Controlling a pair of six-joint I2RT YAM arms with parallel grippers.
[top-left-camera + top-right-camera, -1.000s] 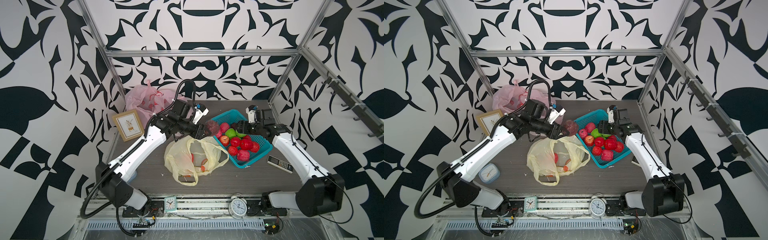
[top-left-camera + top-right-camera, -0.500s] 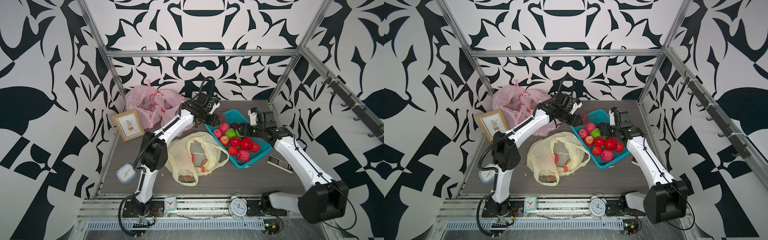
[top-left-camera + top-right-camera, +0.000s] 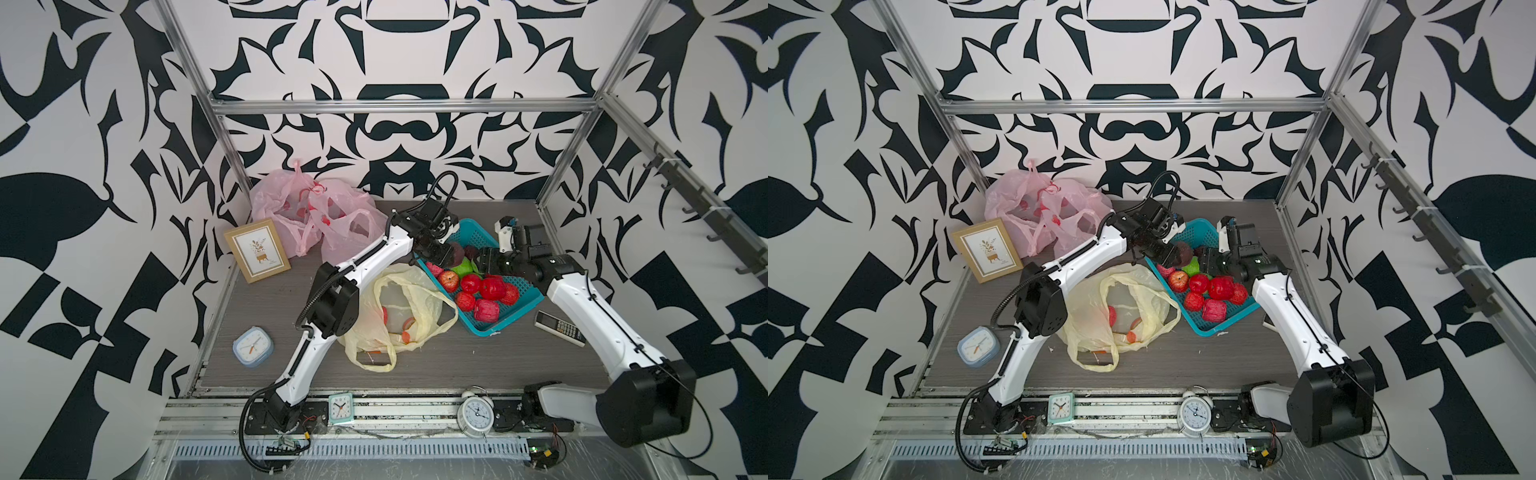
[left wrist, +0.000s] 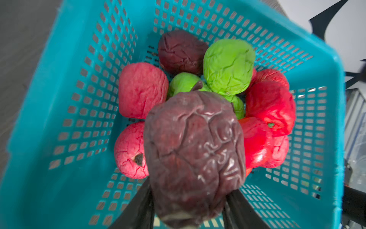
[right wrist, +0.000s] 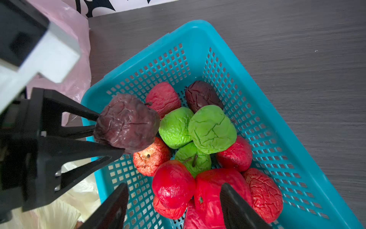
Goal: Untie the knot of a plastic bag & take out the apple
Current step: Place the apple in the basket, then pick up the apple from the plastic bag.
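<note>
One dark shrivelled apple (image 5: 126,123) sits clamped in your left claw (image 5: 109,138) above the teal basket (image 5: 198,27); your right claw (image 5: 173,186) gapes wide.

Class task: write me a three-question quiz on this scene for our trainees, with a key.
1. True or false: the left tool grips the wrinkled dark-maroon apple over the turquoise perforated plastic basket.
2. The right tool is: A) open, empty; B) shut on a green apple; C) holding a bag.
3. Fill in: the handles of the pale yellow plastic bag are ____ (tied/untied).
Key: 1 true; 2 A; 3 untied.
</note>
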